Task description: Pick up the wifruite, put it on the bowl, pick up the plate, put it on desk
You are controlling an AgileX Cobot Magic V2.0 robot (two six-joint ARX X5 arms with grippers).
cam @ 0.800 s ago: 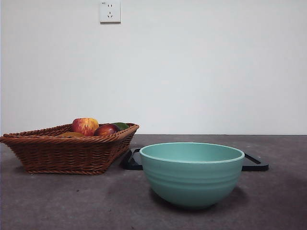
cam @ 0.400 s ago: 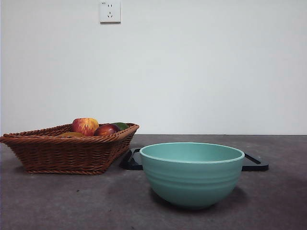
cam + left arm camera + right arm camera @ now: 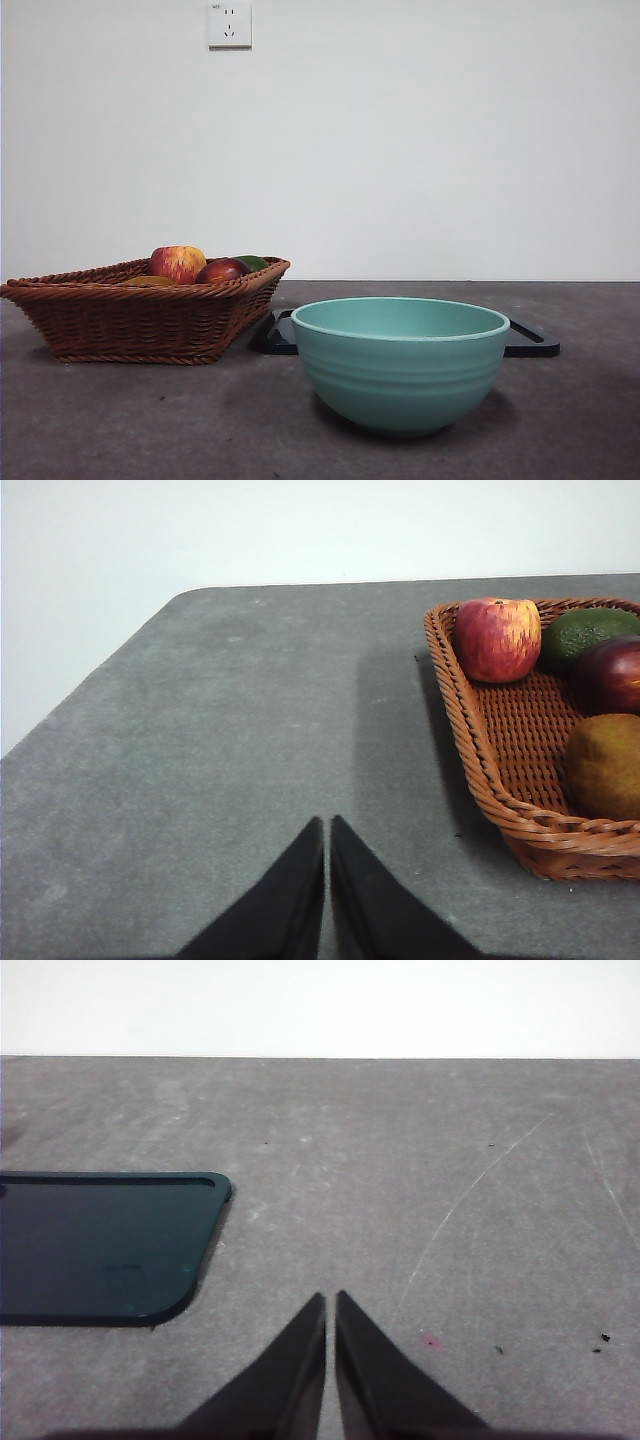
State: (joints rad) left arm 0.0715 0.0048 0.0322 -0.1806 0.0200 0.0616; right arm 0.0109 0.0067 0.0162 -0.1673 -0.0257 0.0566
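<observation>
The wifruite (image 3: 605, 765), a dull brown oval, lies in the near corner of a wicker basket (image 3: 470, 730); in the front view only its top (image 3: 148, 281) peeks over the basket rim. The teal bowl (image 3: 400, 365) stands empty on the desk (image 3: 120, 420), right of the basket. Behind it lies the plate (image 3: 530, 340), flat, glossy, black and rectangular, whose rounded corner (image 3: 110, 1245) shows in the right wrist view. My left gripper (image 3: 327, 825) is shut over bare desk, beside the basket. My right gripper (image 3: 330, 1300) is shut over bare desk, beside the plate. Neither arm appears in the front view.
The basket (image 3: 140, 310) also holds a red-and-yellow apple (image 3: 498, 638), a green fruit (image 3: 585, 632) and a dark red fruit (image 3: 612, 672). A white wall with a socket (image 3: 229, 23) backs the table. The desk's rounded corner (image 3: 185, 595) lies beyond the left gripper.
</observation>
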